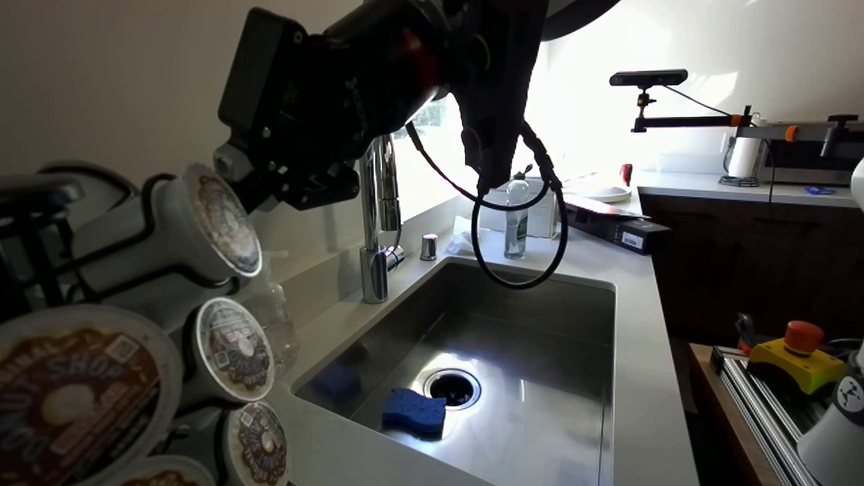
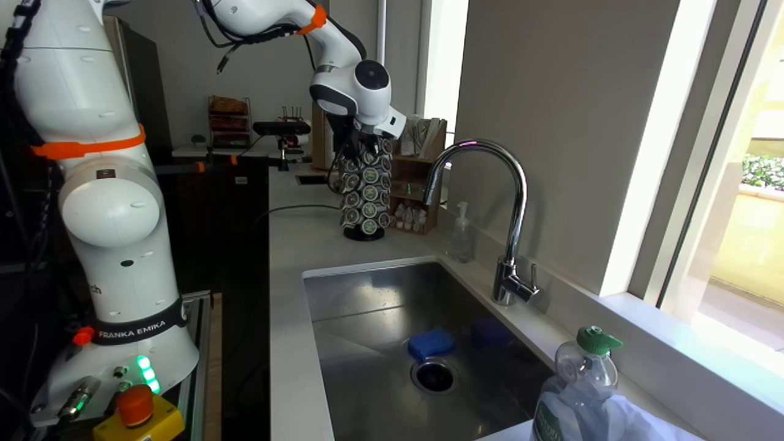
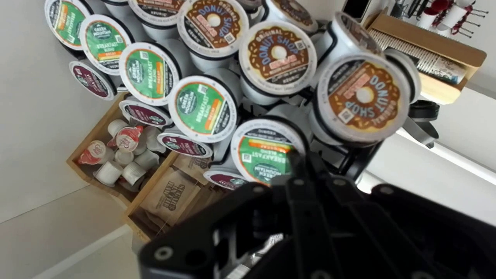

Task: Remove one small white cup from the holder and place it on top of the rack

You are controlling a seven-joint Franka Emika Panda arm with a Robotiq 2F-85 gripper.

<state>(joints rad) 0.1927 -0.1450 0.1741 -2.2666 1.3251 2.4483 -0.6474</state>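
Robot hand [image 3: 307, 158], jaws pressed together, close beside lidded small white cups [image 3: 277, 58] seated in their black wire holder [image 2: 363, 234], which stands upright on the countertop [image 2: 300, 223], near a metal sink [image 2: 358, 367].

Daylight floods in through the window [image 2: 729, 220], greenery [image 2: 762, 173] outside, and the sill [image 2: 692, 343] glows bright! Plain grey wall [image 2: 551, 110] alongside, pale surface [image 2: 300, 242] running below, dark cabinets [image 1: 736, 270] sitting there in deep shadow.

Pale countertop [image 2: 306, 226], black holder [image 2: 363, 234] on it, wooden organizer [image 2: 433, 213], soap bottle [image 1: 516, 235]
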